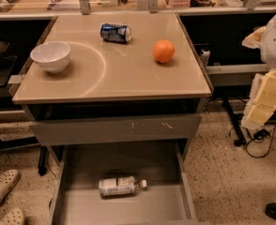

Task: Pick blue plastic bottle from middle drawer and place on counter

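Note:
The blue plastic bottle [118, 187] lies on its side on the grey floor of the open middle drawer [77, 172], low in the view, with its white cap pointing right. The beige counter [128, 74] with a pale arc is above it. My gripper [269, 36] is a white shape at the right edge, beside the counter and well above and to the right of the bottle. It holds nothing that I can see.
On the counter are a white bowl [50, 56] at the left, a dark blue soda can [115, 33] lying at the back, and an orange [164, 51] at the right. A scratched grey drawer front [114, 129] is above the open drawer. Sandals [4, 196] lie on the floor at the left, with cables at the right.

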Controlling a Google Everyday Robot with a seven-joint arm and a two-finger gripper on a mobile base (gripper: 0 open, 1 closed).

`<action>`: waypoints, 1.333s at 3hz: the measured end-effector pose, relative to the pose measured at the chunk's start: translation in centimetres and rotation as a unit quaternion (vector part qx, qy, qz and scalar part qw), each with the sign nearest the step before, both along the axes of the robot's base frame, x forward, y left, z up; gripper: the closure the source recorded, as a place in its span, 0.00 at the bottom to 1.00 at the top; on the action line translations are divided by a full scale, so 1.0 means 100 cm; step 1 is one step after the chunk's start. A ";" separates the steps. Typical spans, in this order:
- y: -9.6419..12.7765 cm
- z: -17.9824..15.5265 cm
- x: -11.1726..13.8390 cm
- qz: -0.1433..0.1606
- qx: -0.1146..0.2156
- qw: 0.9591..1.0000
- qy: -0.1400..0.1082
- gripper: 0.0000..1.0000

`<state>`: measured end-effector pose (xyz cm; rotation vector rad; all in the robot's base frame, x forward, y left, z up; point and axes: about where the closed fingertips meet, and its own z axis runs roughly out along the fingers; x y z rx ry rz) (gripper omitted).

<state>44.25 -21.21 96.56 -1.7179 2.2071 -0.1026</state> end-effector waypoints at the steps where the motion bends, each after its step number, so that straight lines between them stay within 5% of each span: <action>1: 0.007 -0.046 0.013 0.006 0.005 1.000 -0.001 0.00; 3: 0.030 -0.174 0.027 -0.005 0.047 0.997 0.054 0.00; 4: 0.030 -0.174 0.027 -0.005 0.047 0.997 0.054 0.00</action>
